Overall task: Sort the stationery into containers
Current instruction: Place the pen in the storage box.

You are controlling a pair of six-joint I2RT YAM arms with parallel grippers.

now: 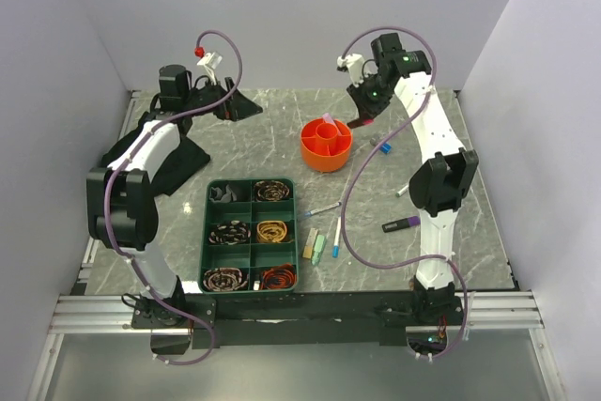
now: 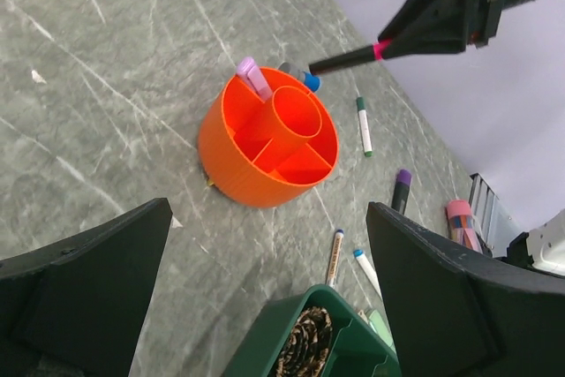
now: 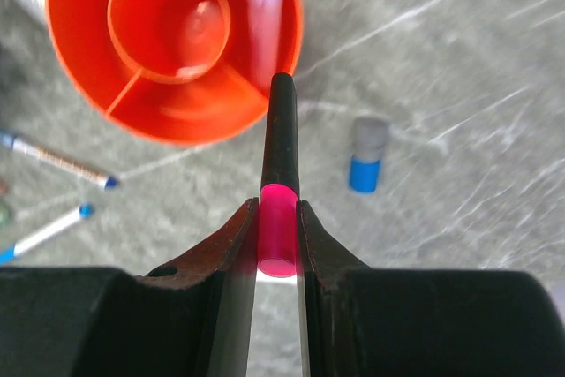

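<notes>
Right gripper (image 3: 277, 211) pinches a black-pink pen (image 3: 282, 130) near the orange pot (image 3: 75, 86) rim — left gripper (image 2: 269, 218) gapes over bare marble table (image 1: 479, 232).

The orange pot (image 1: 324, 161) has bare table (image 1: 282, 110) behind it and on its left. A purple pen (image 2: 254, 77) sticks up from its back part. The right gripper (image 3: 276, 218) and its black marker (image 3: 282, 130) hang by the pot's far right side. A blue-capped piece (image 1: 385, 146) lies just right of the pot. The green tray (image 1: 252, 180) blocks the near left.
</notes>
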